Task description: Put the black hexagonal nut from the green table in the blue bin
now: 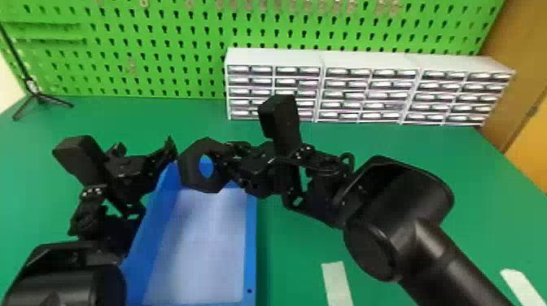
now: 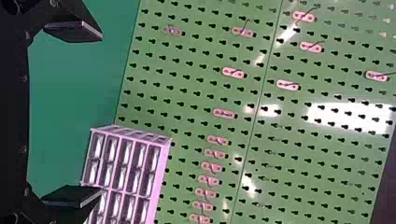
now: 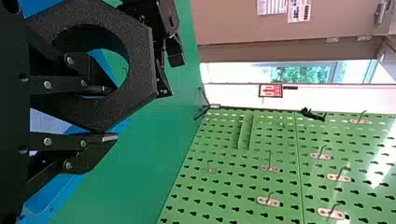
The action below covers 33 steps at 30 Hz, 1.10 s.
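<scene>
Black nut point(image 1: 189, 173) up on its edge, in right claw point(image 1: 226, 162), above far end of blue bin point(image 1: 251, 244). Right claw pinched on nut's side, one finger maybe poking through hole. Left claw point(image 1: 145, 149) spread wide, holding nothing, close to nut. Bin on green surface point(image 1: 293, 244). White drawers point(image 1: 366, 61) behind, by green board point(image 1: 171, 53). Red-and-white sign point(image 3: 271, 90) and papers point(image 3: 299, 10) beyond; words too tiny to tell.
</scene>
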Each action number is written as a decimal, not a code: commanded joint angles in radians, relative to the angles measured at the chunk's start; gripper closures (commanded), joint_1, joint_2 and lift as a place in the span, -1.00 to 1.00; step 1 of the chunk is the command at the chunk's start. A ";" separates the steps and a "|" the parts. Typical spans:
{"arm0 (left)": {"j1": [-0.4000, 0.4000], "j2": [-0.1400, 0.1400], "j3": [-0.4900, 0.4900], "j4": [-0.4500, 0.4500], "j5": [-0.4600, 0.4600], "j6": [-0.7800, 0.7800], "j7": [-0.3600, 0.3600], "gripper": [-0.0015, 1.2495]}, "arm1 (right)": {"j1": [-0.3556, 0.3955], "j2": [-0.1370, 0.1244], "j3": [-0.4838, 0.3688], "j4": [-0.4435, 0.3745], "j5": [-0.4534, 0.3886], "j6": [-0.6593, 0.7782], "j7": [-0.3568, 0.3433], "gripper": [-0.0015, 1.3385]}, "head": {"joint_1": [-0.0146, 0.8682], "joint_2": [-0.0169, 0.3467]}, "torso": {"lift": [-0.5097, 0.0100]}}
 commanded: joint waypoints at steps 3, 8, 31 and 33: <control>0.000 0.000 0.003 0.010 -0.007 0.000 0.001 -0.80 | -0.002 -0.002 -0.002 0.003 -0.014 0.005 -0.001 -0.18 | 0.60 -0.86 | 0.59; 0.000 0.000 0.006 0.015 -0.009 0.000 0.003 -0.80 | -0.003 -0.003 -0.002 0.005 -0.017 0.011 -0.001 -0.23 | 0.60 -0.86 | 0.59; -0.001 0.000 0.008 0.016 -0.007 0.000 0.004 -0.80 | -0.003 0.000 -0.011 0.006 -0.011 0.015 -0.001 -0.23 | 0.60 -0.86 | 0.59; -0.001 0.000 0.006 0.016 -0.007 0.000 0.004 -0.80 | 0.001 0.000 -0.020 0.006 -0.007 0.017 -0.001 -0.23 | 0.60 -0.86 | 0.59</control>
